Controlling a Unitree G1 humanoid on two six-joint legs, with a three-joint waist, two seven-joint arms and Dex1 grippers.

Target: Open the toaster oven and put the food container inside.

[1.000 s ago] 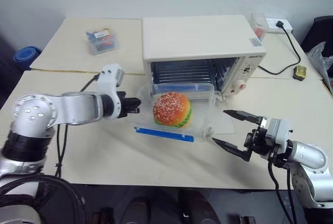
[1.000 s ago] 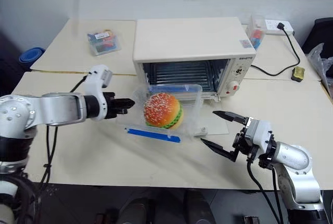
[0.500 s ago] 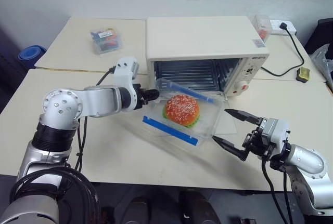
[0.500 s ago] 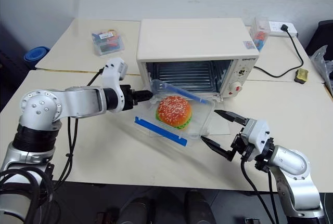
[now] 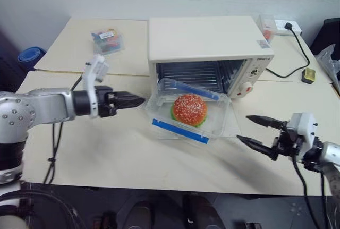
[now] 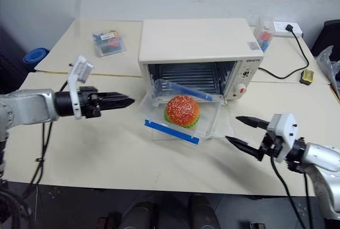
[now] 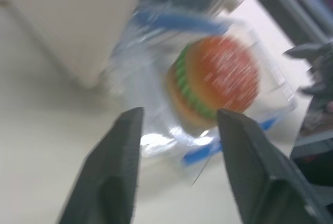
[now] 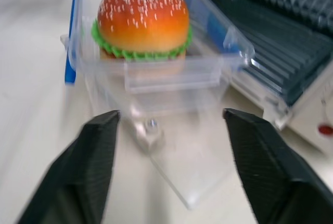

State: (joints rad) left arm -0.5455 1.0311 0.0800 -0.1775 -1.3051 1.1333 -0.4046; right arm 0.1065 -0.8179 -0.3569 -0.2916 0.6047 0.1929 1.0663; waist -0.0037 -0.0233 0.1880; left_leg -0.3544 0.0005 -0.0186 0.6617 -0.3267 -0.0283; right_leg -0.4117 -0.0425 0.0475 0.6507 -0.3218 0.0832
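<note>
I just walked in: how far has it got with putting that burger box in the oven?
The toaster oven is already open. The food container sits on the lowered glass door, not yet on the rack. Left claw and right claw are apart from it, holding nothing. Pushing it inside remains.

Food container (image 5: 188,114) blocks toaster oven (image 5: 210,53) mouth (door down); table (image 5: 106,149) sides free.

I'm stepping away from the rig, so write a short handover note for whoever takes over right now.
Left hand: open, empty, left of the food container.
Right hand: open, empty, to the container's right.
Toaster oven: door already down, rack visible.
Container: resting on the lowered door at the oven's mouth, turned askew, burger inside, held by neither hand.
Done: oven opened.
Left: push the container fully in.
</note>
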